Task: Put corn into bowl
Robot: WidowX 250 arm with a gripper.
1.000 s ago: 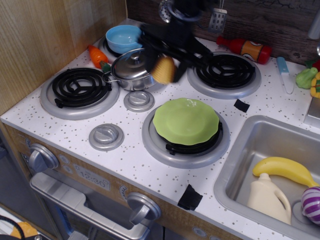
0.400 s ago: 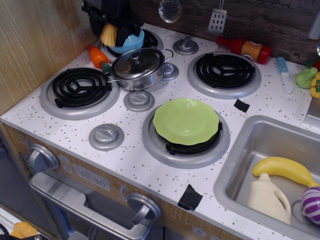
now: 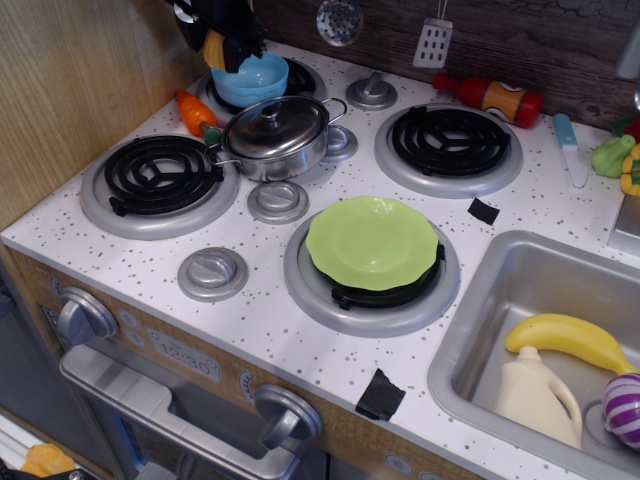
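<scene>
A: Where's the corn (image 3: 214, 49)?

B: Up at the back left, held in the black gripper (image 3: 222, 40) — only a yellow sliver of it shows between the dark fingers. It hangs at the far-left rim of the light blue bowl (image 3: 253, 78), above it rather than lying inside, as far as can be seen.

A: So the jaws are closed on it?

B: Closed around the corn, yes. How much gap is left between them is hard to judge, the gripper being dark and cut off by the top edge.

A: And the bowl?

B: It sits on the rear left burner. Just in front stands the lidded steel pot (image 3: 276, 135), and an orange toy carrot (image 3: 196, 112) lies to the pot's left, beside the bowl.

A: Further out?

B: A green plate (image 3: 372, 243) rests on the front right burner. In the sink (image 3: 470, 340) on the right lie a banana (image 3: 569, 339), a cream bottle (image 3: 536, 396) and a purple striped item (image 3: 624, 408). A red bottle (image 3: 490, 98) lies against the back wall.
</scene>
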